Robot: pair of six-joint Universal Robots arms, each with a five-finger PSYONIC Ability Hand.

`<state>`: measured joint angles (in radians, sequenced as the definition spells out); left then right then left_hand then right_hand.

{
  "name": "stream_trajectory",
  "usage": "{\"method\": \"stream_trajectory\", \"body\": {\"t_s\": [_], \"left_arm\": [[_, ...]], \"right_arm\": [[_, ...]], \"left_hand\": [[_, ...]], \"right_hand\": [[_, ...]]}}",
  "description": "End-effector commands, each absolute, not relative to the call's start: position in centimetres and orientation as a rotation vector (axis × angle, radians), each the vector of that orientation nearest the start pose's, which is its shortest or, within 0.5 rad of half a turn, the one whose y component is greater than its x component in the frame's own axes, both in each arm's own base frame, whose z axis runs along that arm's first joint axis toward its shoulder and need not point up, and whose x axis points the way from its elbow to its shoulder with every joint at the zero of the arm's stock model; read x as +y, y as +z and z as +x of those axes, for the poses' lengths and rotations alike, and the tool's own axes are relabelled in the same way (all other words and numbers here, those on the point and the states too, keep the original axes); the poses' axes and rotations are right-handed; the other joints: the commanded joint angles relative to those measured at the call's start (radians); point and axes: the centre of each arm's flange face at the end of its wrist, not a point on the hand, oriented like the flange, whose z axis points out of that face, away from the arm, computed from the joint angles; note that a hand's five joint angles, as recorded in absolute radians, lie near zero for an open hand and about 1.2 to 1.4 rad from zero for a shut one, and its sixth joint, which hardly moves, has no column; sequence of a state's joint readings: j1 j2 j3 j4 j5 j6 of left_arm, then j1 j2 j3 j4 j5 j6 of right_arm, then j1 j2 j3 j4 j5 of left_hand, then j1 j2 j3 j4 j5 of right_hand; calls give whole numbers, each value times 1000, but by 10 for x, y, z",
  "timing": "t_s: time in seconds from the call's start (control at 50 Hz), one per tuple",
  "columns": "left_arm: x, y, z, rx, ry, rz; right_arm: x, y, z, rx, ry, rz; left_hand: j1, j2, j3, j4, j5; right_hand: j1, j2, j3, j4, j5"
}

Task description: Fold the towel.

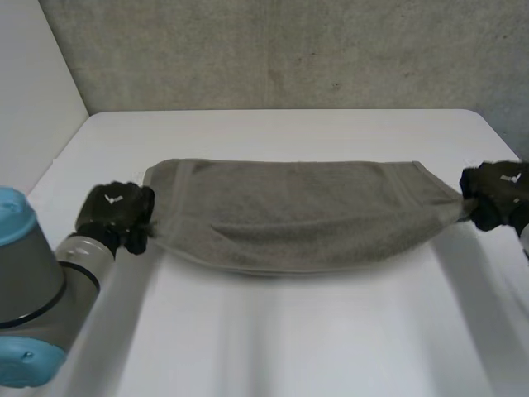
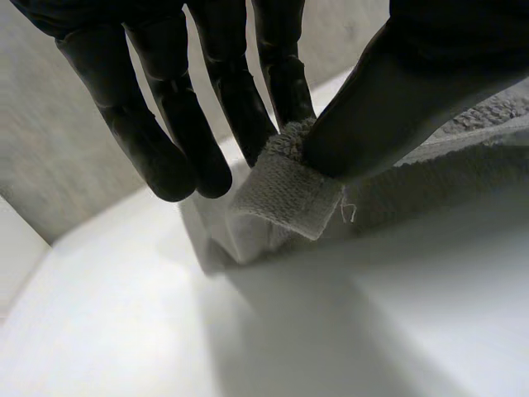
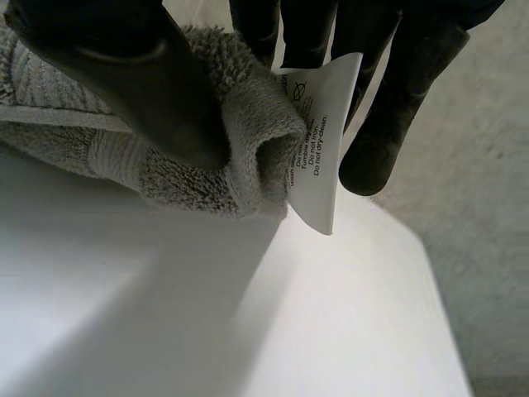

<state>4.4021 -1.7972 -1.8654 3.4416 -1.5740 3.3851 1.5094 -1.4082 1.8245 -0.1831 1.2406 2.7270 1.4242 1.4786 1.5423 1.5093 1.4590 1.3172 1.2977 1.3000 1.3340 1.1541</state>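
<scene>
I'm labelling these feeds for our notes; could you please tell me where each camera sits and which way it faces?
Head view: behind, between the arms, looking down at the table; shows left arm, left hand, right hand, towel stretched between them.
Left wrist view: on the left wrist, looking along the palm; that hand pinches a towel corner.
Right wrist view: on the right wrist, likewise; its hand pinches the end bearing the care label.
Shared: towel and table.
</scene>
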Motion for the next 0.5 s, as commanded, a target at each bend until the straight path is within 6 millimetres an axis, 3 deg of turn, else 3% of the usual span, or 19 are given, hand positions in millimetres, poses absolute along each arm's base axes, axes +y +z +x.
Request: {"method": "stream_trajectory", "body": {"t_s": [0.02, 0.2, 0.34, 0.42, 0.5], "left_arm": [[-245, 204, -203, 2324, -2042, 616], [-223, 198, -179, 2432, -1916, 596], [-212, 199, -168, 2508, -1905, 620], [-213, 204, -169, 2516, -1938, 648], [-226, 214, -170, 2481, -1991, 649]], "right_arm": [[-285, 238, 148, 2322, -1935, -878], [-264, 218, 125, 2474, -1714, -1051], [-253, 220, 115, 2506, -1609, -1091], [-256, 229, 111, 2465, -1613, -1101], [-264, 233, 111, 2436, -1629, -1103]], "left_hand": [[-28, -82, -146, -113, -237], [-28, -82, -146, -113, -237], [-28, -82, -146, -113, -237], [-28, -82, -146, -113, -237], [-28, -82, -146, -113, -237]], "right_hand": [[79, 99, 96, 62, 68], [79, 99, 96, 62, 68], [79, 99, 96, 62, 68], [79, 99, 96, 62, 68], [79, 99, 96, 62, 68]]}}
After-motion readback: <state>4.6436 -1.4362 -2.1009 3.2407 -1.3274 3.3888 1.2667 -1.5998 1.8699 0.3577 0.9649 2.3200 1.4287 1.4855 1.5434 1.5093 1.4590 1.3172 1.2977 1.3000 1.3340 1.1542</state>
